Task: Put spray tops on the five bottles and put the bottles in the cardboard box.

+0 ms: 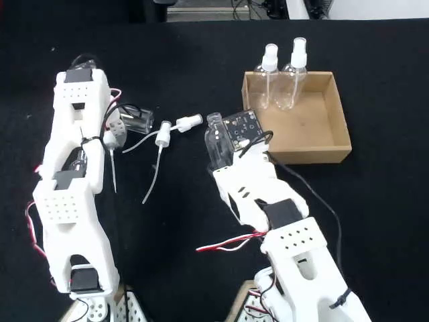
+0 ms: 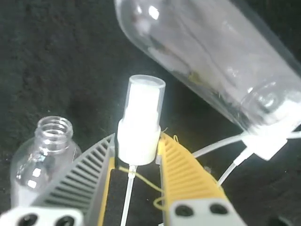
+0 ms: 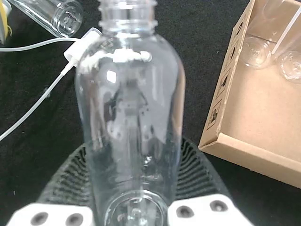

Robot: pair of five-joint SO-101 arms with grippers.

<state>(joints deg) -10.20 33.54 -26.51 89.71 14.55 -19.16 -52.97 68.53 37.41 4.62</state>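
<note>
Cardboard box [image 1: 335, 144] on the black surface [image 1: 375, 221] already holds two capped bottles [image 1: 268, 87] in the view from above, with more work waiting outside it. The right gripper [image 1: 222, 159] is clamped on an uncapped bottle [image 1: 214, 129] just beside the box. The left gripper [image 1: 112, 136] stands well apart from it, near a bottle lying on its side [image 1: 137, 119]. Two loose spray tops [image 1: 164, 136] lie between the arms.

From the left wrist, the left gripper's jaws are pressed together on the collar of a white spray top [image 2: 140, 125], and its thin tube [image 2: 128, 188] trails down between them. An open-necked bottle [image 2: 47, 155] sits near. The likely trouble lies in the tube — it has to find a narrow neck, and if it bends or catches the rim, the top could seat crooked or twist out of the grip.

From the right wrist, the right gripper's jaws are spread only as wide as the bottle's body and press it on both sides, with the neck pointing away from the arm. The clear wall looks smooth, so a push or twist from a top may turn the bottle in the grip or slide it through. The box wall is close, and a swing that way could knock the box or the bottles in it.
</note>
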